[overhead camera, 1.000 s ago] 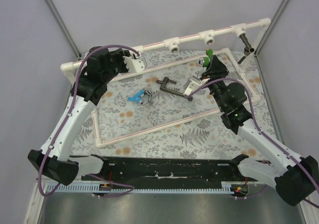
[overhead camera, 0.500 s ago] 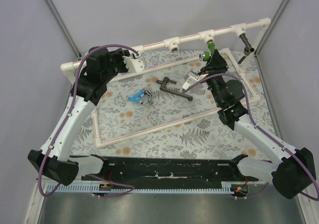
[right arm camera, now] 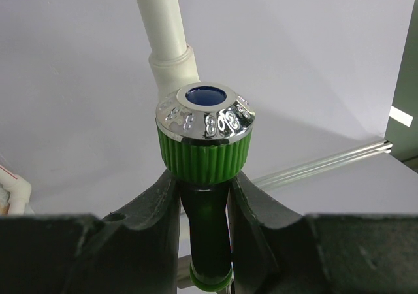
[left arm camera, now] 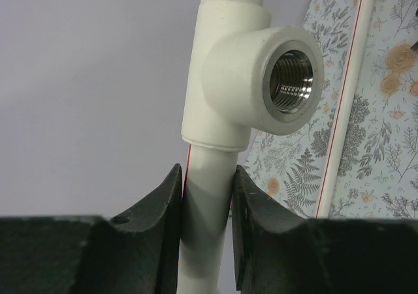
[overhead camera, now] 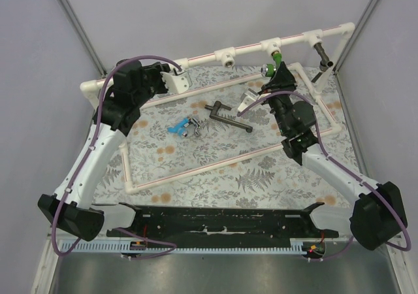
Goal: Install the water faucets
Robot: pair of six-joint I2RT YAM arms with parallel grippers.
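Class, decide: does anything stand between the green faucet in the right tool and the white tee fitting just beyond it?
Nothing visible does. The green faucet, clamped in the right tool, sits right by the white tee fitting, with nothing between them.

The left arm [overhead camera: 91, 157] rises from its near-left base and bends rightward at the wrist. The left claw [left arm camera: 206, 196] is clamped on a white pipe [left arm camera: 208, 170] (one finger touching each side). The right arm [overhead camera: 333, 170] stretches far forward, and the right claw [right arm camera: 204, 202] pinches the green faucet [right arm camera: 206, 153] just under its cap.
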